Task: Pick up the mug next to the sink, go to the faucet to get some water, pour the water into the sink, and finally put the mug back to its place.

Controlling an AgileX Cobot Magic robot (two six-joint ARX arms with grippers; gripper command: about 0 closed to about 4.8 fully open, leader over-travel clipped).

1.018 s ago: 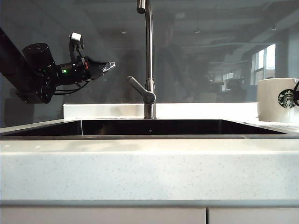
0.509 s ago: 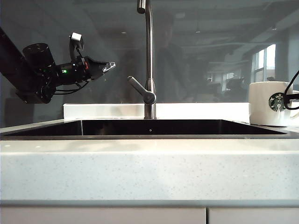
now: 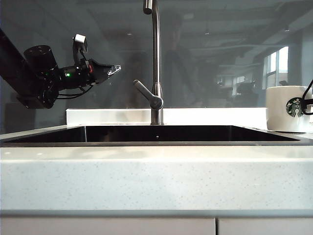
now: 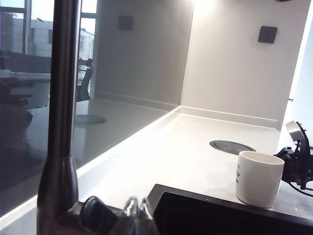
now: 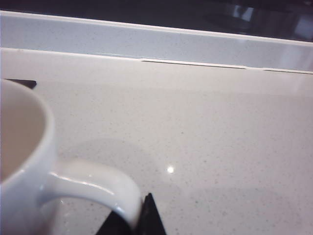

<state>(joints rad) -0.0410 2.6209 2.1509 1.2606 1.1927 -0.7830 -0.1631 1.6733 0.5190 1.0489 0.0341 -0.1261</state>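
The mug (image 3: 288, 108) stands on the counter just right of the sink (image 3: 156, 134). The right gripper (image 5: 139, 218) is clenched on its handle; the left gripper (image 3: 113, 69), closed and empty, hovers left of the faucet (image 3: 155, 63). I think this is the putting back; next the right gripper must let go.

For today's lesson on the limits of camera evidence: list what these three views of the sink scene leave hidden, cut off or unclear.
- Faucet spout: cut off by the top edge of the exterior view.
- Right gripper: only its dark tips show behind the mug handle in the right wrist view; the exterior view's edge cuts it off.
- Mug's inside: the rim hides any water.
- Left gripper: small, shut; holds nothing visible.
- Sink bottom: hidden behind the counter's front edge.
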